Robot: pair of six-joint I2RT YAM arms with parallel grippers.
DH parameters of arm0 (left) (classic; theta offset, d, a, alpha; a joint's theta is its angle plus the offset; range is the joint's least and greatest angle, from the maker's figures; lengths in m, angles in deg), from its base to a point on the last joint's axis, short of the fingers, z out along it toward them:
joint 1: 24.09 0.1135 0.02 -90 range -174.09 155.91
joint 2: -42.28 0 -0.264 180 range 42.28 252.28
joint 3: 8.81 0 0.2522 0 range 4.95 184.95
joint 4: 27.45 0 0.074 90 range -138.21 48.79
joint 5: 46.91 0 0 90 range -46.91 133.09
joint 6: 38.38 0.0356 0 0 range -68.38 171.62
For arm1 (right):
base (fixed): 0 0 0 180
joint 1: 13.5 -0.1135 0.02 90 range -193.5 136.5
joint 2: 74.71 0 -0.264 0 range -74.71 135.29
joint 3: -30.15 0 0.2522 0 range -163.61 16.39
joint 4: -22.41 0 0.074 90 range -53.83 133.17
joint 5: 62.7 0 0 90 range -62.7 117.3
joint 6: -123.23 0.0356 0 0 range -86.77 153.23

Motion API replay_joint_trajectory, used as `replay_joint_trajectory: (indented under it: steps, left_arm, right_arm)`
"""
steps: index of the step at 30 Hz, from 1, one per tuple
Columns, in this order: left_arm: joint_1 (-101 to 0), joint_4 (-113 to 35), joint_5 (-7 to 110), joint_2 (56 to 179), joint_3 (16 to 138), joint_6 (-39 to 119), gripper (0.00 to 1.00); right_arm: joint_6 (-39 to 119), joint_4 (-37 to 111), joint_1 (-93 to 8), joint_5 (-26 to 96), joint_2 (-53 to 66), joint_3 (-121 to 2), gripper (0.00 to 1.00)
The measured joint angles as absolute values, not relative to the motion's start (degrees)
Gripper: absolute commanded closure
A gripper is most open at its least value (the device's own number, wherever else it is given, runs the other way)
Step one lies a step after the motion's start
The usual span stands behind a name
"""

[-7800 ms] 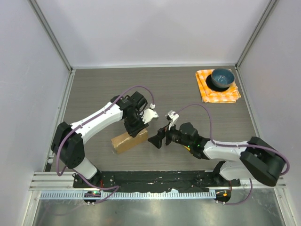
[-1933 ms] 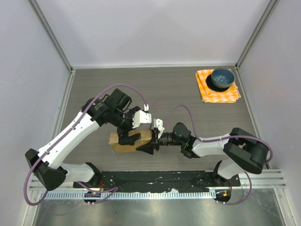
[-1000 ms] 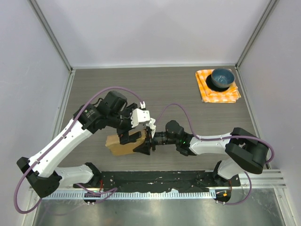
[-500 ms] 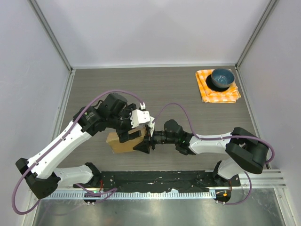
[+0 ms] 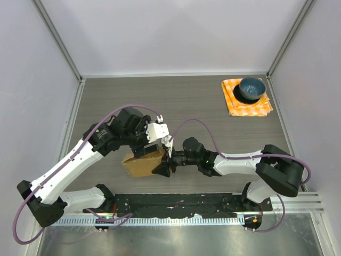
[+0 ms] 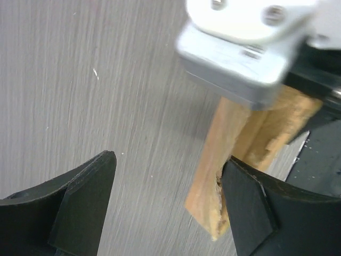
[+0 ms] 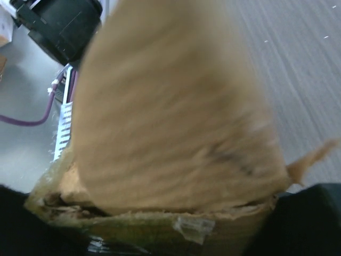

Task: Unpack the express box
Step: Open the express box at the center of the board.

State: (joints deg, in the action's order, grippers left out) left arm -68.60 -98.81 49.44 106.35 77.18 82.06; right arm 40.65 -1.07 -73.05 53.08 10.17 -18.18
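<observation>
The express box (image 5: 139, 165) is a brown cardboard carton near the front of the table, tipped up on one side. My right gripper (image 5: 162, 166) reaches in from the right and is shut on its right end. In the right wrist view the box (image 7: 176, 117) fills the picture, with torn edges and tape between my dark fingers (image 7: 314, 213). My left gripper (image 5: 148, 151) hovers over the box's top edge. In the left wrist view it (image 6: 169, 160) is open, and a raised cardboard flap (image 6: 229, 144) lies against the right finger (image 6: 250, 208).
A blue bowl (image 5: 251, 88) sits on an orange checked cloth (image 5: 238, 106) at the back right corner. Grey walls close in the table on three sides. A black rail (image 5: 176, 202) runs along the near edge. The right wrist's white housing (image 6: 250, 48) is just above the flap.
The box has tipped up and slid a little left, with my right gripper on it. My left gripper has shifted over its top edge, and its jaws have opened wide.
</observation>
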Motion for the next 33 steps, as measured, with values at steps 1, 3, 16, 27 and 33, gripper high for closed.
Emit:
replay_joint_trajectory:
  steps: [1,3,16,27,33]
  left_arm:
    - [-68.45,-98.09,48.15,106.15,76.54,82.10,0.19]
    - [-68.34,-97.41,47.10,106.13,75.56,81.97,0.20]
    - [-67.97,-98.00,47.45,105.39,71.76,82.86,0.20]
    - [-67.84,-105.21,48.94,98.64,67.32,86.67,0.88]
    - [-67.31,-112.38,54.92,104.97,70.93,89.86,1.00]
  right_arm:
    - [40.58,-0.41,-73.42,53.35,10.17,-18.18,0.95]
    - [40.45,0.44,-74.14,53.59,10.17,-18.33,0.95]
    - [36.76,6.91,-75.50,52.34,4.42,-19.07,0.99]
    - [30.55,11.31,-76.06,50.53,-0.06,-19.05,0.89]
    - [30.07,10.91,-76.17,50.48,-0.10,-18.05,0.54]
